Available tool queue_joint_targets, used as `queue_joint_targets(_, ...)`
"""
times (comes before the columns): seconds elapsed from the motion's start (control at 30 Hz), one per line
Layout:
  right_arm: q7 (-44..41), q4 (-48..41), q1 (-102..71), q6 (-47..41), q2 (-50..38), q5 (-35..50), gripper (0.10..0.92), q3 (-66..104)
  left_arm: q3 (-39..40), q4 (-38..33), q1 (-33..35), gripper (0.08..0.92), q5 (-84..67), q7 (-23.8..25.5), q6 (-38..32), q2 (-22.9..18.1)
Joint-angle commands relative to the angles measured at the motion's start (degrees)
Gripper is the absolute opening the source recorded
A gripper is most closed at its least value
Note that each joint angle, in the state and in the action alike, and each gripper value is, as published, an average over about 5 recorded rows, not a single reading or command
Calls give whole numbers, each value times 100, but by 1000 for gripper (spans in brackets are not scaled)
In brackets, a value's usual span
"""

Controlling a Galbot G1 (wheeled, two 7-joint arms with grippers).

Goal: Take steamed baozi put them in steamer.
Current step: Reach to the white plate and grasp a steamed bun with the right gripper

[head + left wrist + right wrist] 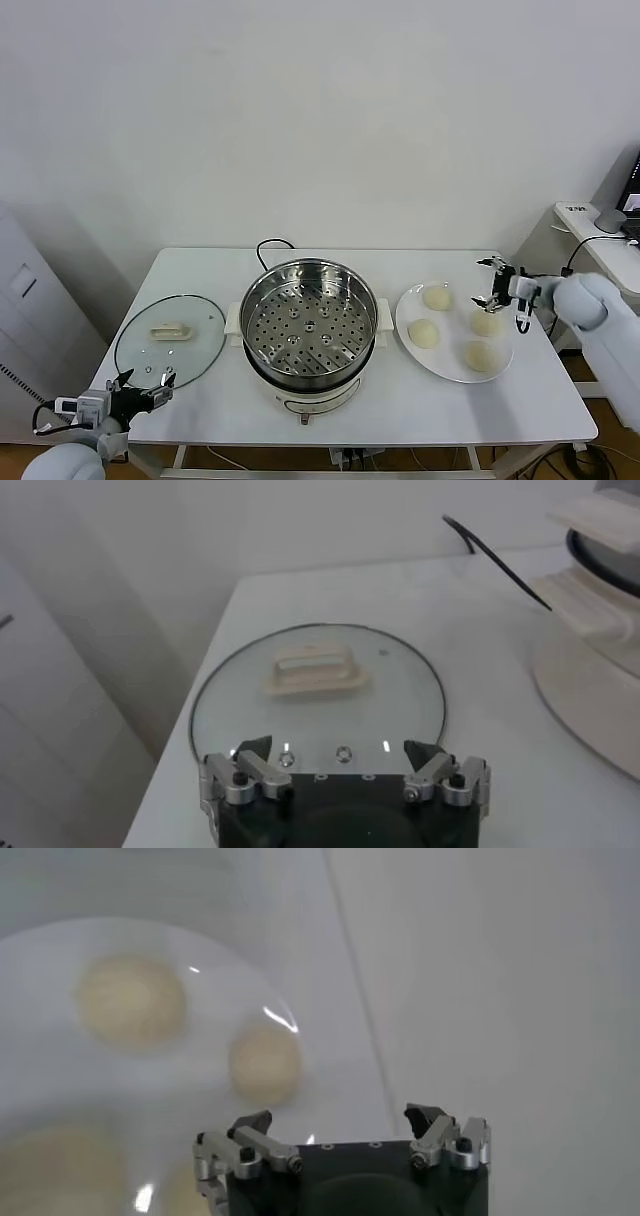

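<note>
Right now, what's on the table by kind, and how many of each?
Steamed baozi: 4
White plate: 1
Steamer: 1
Glass lid: 1
Total: 7

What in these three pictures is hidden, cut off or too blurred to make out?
- Head view: the steamer's base controls are too small to read; the monitor is cut by the frame edge.
- Left wrist view: the steamer is cut off; the lid's near rim is hidden behind the left gripper.
- Right wrist view: the baozi are blurred; two run off the frame or behind the right gripper.
</note>
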Motion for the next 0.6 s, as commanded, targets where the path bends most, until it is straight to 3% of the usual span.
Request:
queue_joint_targets(0.03, -1277, -1827, 2120, 688, 654, 115, 823, -1945, 27, 40, -44, 823, 11, 21, 51, 8)
queue_joint_targets(0.27, -1620, -2816, 2325, 1234, 1287, -314, 823, -1969, 73, 70, -101, 823, 7, 20, 72, -15)
queue_joint_targets(0.6, -1169, -3327, 2059, 1538, 1799, -928, 823, -1506, 68, 33, -100, 823, -5, 11, 75, 22)
